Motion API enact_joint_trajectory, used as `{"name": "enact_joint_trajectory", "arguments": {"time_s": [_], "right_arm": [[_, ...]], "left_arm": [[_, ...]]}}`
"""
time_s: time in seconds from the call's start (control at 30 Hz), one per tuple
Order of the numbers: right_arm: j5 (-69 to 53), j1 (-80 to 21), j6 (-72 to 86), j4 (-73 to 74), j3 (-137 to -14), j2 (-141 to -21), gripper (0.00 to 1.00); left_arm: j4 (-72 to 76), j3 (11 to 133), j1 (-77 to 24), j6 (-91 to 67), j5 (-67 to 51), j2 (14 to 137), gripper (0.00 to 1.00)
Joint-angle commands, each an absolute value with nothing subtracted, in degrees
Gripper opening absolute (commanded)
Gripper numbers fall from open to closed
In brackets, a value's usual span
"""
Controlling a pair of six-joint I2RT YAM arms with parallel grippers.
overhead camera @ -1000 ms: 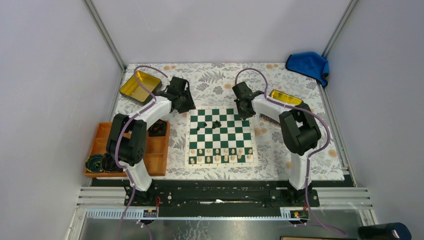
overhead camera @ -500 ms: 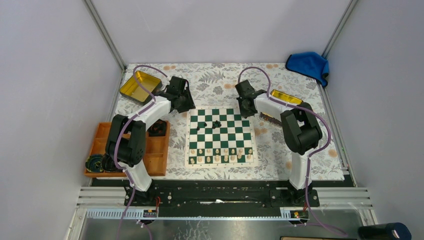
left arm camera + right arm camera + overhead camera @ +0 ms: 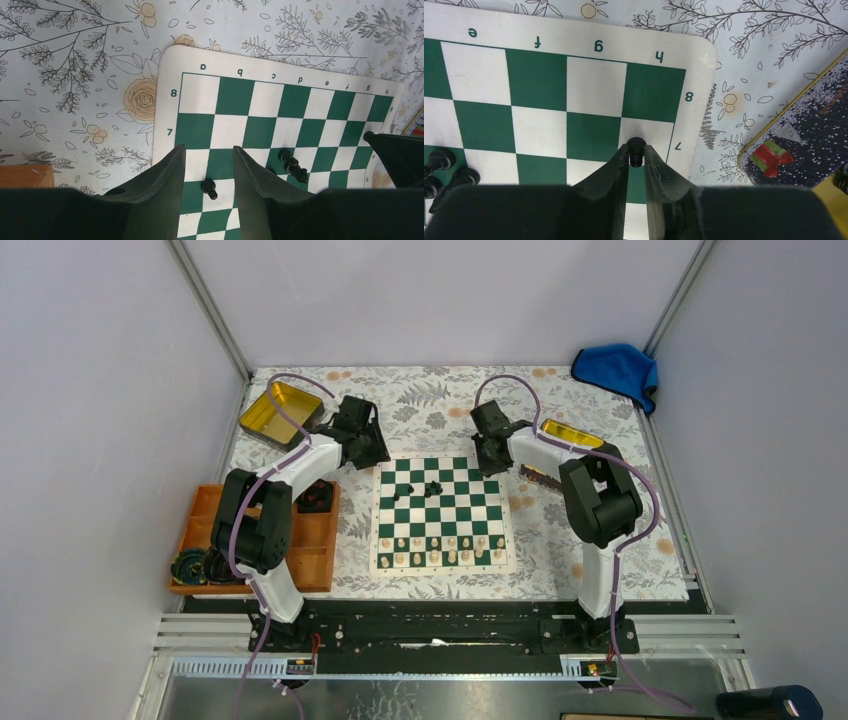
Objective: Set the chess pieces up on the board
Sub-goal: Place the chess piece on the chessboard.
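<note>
Snugly between right jaws: black pawn (image 3: 637, 150), over board (image 3: 694, 60) h7 square; grip unclear; left jaws parted, empty.

The green-and-white board (image 3: 465, 510) lay flat. Several black chess pieces (image 3: 432, 487) clustered near its middle. Another black pawn (image 3: 637, 147) stood on h7 between the right hand's (image 3: 637, 154) fingertips.

Two robot arms reach across a floral worktop (image 3: 560, 550) toward a green-and-white chessboard (image 3: 470, 515). The left arm (image 3: 300, 465) sets its jaws just off the board's far left corner, and the right arm (image 3: 535, 452) holds its jaws over the far right corner. A few black chess pieces (image 3: 432, 487) cluster mid-board, while cream pieces (image 3: 440, 550) line the near rows. An orange tray (image 3: 315, 540) lies left, a gold tin (image 3: 270, 410) far left and a blue cloth (image 3: 617, 370) far right.
</note>
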State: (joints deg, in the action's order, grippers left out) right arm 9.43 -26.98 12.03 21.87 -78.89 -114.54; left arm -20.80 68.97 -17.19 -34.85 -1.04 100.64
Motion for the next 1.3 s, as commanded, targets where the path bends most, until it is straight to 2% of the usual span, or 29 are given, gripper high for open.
{"name": "enact_joint_trajectory", "arguments": {"time_s": [0.0, 0.23, 0.7, 0.83, 1.03, 1.27], "right_arm": [[9.2, -26.5, 12.3, 21.0, -80.7, -114.9, 0.25], [9.5, -26.5, 12.1, 20.9, -80.6, -114.2, 0.34], [11.6, -26.8, 10.9, 22.2, -81.0, -109.8, 0.39], [13.7, -27.8, 9.9, 22.6, -80.4, -107.8, 0.43], [14.6, -30.4, 9.6, 23.3, -80.2, -105.6, 0.47], [10.9, -33.7, 10.1, 22.6, -80.4, -104.9, 0.59]], "left_arm": [[-21.0, 68.5, -17.0, -34.4, -0.2, 98.4, 0.47], [-21.1, 68.2, -17.1, -34.4, -0.2, 98.0, 0.48], [-21.0, 67.4, -17.3, -34.4, -0.2, 96.7, 0.49], [-21.1, 67.0, -17.3, -34.6, -0.2, 96.4, 0.49], [-21.0, 66.2, -17.5, -34.6, -0.2, 95.6, 0.56], [-20.9, 65.4, -17.7, -34.6, -0.2, 94.8, 0.66]]}}
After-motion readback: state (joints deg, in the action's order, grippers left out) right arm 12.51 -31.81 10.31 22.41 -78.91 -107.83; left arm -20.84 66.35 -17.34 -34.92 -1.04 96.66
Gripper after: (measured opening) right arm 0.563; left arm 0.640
